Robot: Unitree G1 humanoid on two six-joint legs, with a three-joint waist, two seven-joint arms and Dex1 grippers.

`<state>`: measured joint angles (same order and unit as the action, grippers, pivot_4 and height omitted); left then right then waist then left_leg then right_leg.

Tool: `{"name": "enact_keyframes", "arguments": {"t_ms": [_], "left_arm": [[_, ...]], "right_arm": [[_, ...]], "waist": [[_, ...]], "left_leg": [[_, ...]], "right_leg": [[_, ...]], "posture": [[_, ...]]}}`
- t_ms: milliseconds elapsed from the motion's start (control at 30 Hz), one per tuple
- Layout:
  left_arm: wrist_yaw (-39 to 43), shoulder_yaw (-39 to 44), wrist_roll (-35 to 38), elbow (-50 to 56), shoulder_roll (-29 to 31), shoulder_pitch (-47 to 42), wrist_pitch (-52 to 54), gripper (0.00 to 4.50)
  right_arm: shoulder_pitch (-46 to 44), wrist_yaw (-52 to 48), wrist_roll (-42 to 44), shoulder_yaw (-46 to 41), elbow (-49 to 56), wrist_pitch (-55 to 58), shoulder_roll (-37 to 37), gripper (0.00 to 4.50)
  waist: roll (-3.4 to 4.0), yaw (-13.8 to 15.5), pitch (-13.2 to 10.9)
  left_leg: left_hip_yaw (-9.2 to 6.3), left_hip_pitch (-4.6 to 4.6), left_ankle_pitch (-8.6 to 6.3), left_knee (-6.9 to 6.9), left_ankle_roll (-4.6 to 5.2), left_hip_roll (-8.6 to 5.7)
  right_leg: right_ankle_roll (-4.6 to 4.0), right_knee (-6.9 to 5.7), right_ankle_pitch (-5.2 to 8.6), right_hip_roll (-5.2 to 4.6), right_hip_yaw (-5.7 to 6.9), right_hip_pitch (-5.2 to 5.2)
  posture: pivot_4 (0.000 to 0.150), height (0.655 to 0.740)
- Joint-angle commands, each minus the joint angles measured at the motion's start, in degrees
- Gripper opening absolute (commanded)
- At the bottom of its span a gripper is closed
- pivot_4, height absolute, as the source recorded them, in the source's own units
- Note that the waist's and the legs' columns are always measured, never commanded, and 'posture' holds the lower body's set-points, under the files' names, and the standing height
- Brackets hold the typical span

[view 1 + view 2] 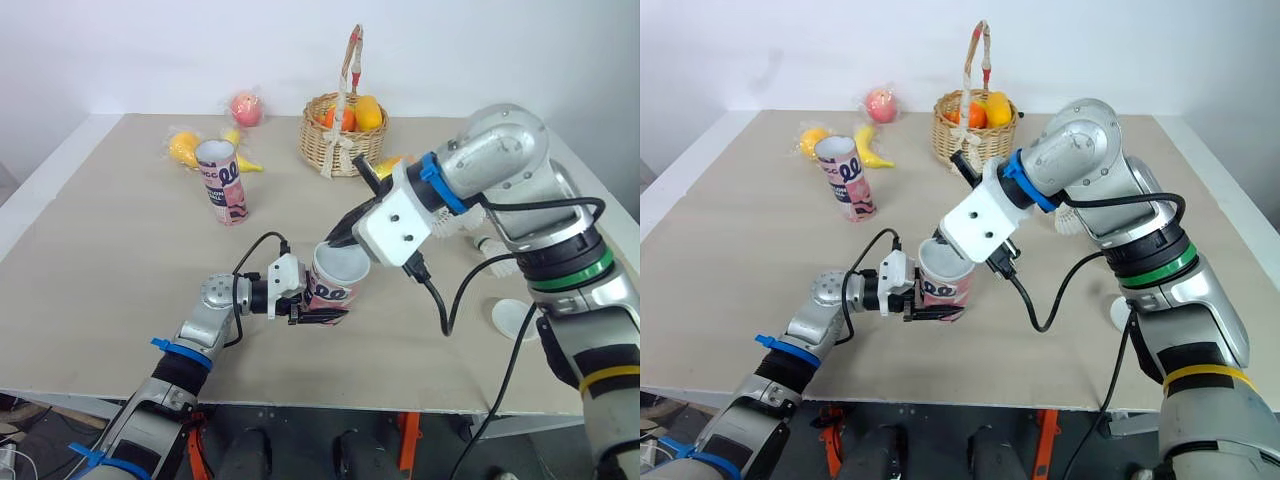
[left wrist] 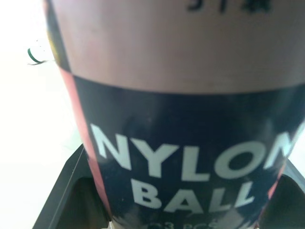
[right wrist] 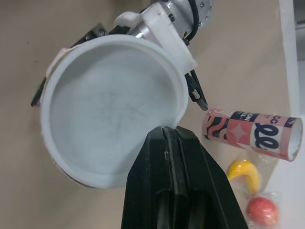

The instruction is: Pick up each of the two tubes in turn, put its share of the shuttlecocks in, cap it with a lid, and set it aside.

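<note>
The left gripper [image 1: 322, 312] is clamped around the lower part of a pink and dark tube [image 1: 332, 290], holding it over the table [image 1: 120, 260] near the middle of the front edge. The tube's label reads "NYLON BALL", with "3 PCS" partly visible beneath. A white lid [image 3: 112, 107] covers its mouth. The right gripper [image 3: 167, 136], fingers pressed together, touches the lid's rim. The second tube [image 1: 222, 182] stands open towards the far left corner, its lettering partly readable.
</note>
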<state>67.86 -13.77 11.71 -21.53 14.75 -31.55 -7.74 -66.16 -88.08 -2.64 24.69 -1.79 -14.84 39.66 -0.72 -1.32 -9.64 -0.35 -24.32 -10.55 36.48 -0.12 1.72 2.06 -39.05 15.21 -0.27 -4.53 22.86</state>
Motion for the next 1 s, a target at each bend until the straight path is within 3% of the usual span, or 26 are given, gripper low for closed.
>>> {"name": "enact_keyframes", "arguments": {"t_ms": [33, 167, 267, 367, 533, 767, 800, 833, 933, 1000], "left_arm": [[-0.8, 0.4, -1.0, -2.0, 1.2, 0.5, 0.6, 2.87], [-1.0, 0.6, -1.0, -1.9, 1.0, 0.7, 0.7, 2.87], [-1.1, 0.6, -0.9, -1.6, 1.0, 1.0, 0.8, 2.87], [-1.2, 0.5, -0.9, -1.1, 1.0, 1.5, 1.0, 2.87], [-1.3, 0.3, -1.0, -0.7, 0.9, 1.9, 1.2, 2.87], [-1.0, 0.2, -1.0, -1.0, 1.0, 1.8, 1.0, 2.87], [-1.0, 0.2, -1.0, -1.1, 0.9, 1.7, 1.0, 2.87], [-1.0, 0.3, -1.0, -1.2, 0.9, 1.6, 1.0, 2.87], [-1.0, 0.4, -1.0, -1.4, 0.9, 1.5, 0.9, 2.87], [-1.0, 0.4, -0.9, -1.4, 1.0, 1.4, 1.0, 2.87]], "right_arm": [[2.1, 0.1, -4.7, 4.5, -2.4, -2.8, -1.8, 0.06], [1.5, 2.9, -7.8, 4.3, -6.7, -3.8, -4.5, 1.29], [1.3, 4.7, -7.4, 3.0, -8.7, -1.9, -6.5, 2.69], [-0.8, 4.5, -1.2, -1.1, -8.2, 6.9, -8.9, 3.94], [-6.6, 4.0, 6.1, -8.6, -12.2, 16.6, -8.6, 3.94], [-7.0, -0.6, 17.4, -15.0, -9.4, 27.9, -3.6, 3.94], [-6.3, -0.4, 17.8, -15.1, -8.6, 28.9, -3.4, 3.43], [-5.4, 0.0, 17.9, -14.9, -8.0, 29.5, -3.2, 3.21], [-2.4, 0.2, 18.8, -14.5, -5.0, 30.4, -2.7, 1.56], [-1.1, -0.1, 19.0, -14.0, -3.5, 30.4, -2.8, 0.72]], "waist": [[-0.03, 0.0, 0.1], [-0.06, 0.0, 0.2], [-0.1, 0.0, 0.2], [-0.14, 0.0, 0.2], [-0.1, -0.1, 0.1], [-0.1, 0.0, 0.1], [-0.09, -0.1, 0.1], [-0.09, -0.2, 0.1], [-0.09, -0.1, 0.1], [-0.09, -0.1, 0.1]], "left_leg": [[0.0, 0.06, 0.0, -0.02, 0.0, 0.0], [0.0, 0.19, 0.0, -0.03, 0.0, 0.06], [0.01, 0.57, 0.0, -0.04, 0.0, 0.08], [0.06, 0.76, 0.0, -0.09, 0.0, 0.12], [0.07, 0.7, 0.0, -0.13, 0.0, 0.18], [-0.09, 0.23, -0.12, -0.14, 0.01, 0.05], [-0.08, 0.23, -0.13, -0.16, 0.02, 0.05], [-0.04, 0.24, -0.13, -0.17, 0.02, 0.07], [-0.14, 0.21, -0.13, -0.17, 0.02, 0.08], [-0.13, 0.17, -0.12, -0.16, 0.02, 0.07]], "right_leg": [[-0.02, 0.0, 0.01, 0.0, 0.0, -0.05], [0.01, 0.0, 0.04, 0.06, 0.04, -0.13], [0.1, 0.0, 0.13, 0.04, 0.05, -0.51], [-0.13, 0.0, 0.34, 0.02, 0.05, -0.65], [-0.46, -0.03, 0.13, 0.02, 0.1, -0.54], [-0.23, 0.01, 0.21, -0.05, 0.14, -0.27], [-0.25, 0.01, 0.23, -0.05, 0.14, -0.25], [-0.28, 0.01, 0.21, -0.04, 0.13, -0.19], [-0.29, -0.01, 0.19, 0.03, 0.19, -0.17], [-0.27, -0.01, 0.19, 0.02, 0.19, -0.15]], "posture": [[0.15, 0.74], [0.15, 0.74], [0.15, 0.74], [0.15, 0.74], [0.15, 0.74], [0.15, 0.74], [0.15, 0.74], [0.15, 0.74], [0.15, 0.74], [0.15, 0.74]]}}
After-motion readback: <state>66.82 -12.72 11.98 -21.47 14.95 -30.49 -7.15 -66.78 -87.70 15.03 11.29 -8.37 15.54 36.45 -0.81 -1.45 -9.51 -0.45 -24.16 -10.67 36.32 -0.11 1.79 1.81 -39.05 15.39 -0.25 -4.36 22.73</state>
